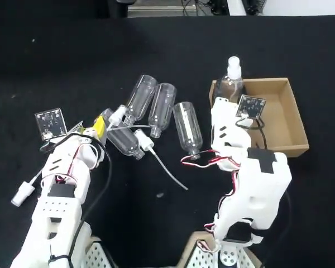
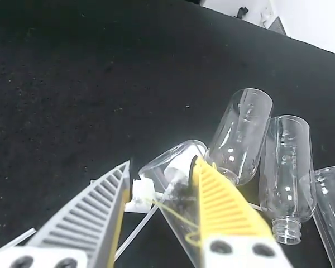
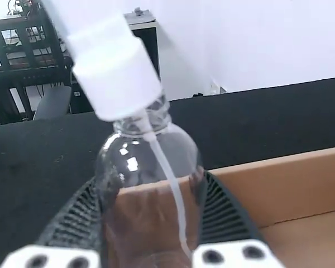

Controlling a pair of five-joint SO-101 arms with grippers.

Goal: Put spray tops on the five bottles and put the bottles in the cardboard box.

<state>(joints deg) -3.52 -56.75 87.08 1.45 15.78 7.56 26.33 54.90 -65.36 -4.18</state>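
My right gripper (image 3: 151,229) is shut on an upright clear bottle (image 3: 148,167) fitted with a white spray top (image 3: 114,72). In the high view this bottle (image 1: 232,81) stands at the far left corner of the cardboard box (image 1: 297,120). Three open bottles (image 1: 161,107) lie side by side mid-table, and a fourth bottle (image 1: 123,139) lies nearer my left arm. My left gripper (image 2: 162,164) is open, its fingers straddling that bottle's base (image 2: 170,159) and a loose spray top (image 2: 138,196). Another spray top (image 1: 146,140) trails a long tube.
A third loose spray top (image 1: 22,193) lies at the left beside my left arm. The black table (image 1: 72,61) is bare at the back left. The box's inside (image 1: 276,114) holds nothing besides the gripped bottle's corner. Red and white cables (image 1: 204,160) hang off the right arm.
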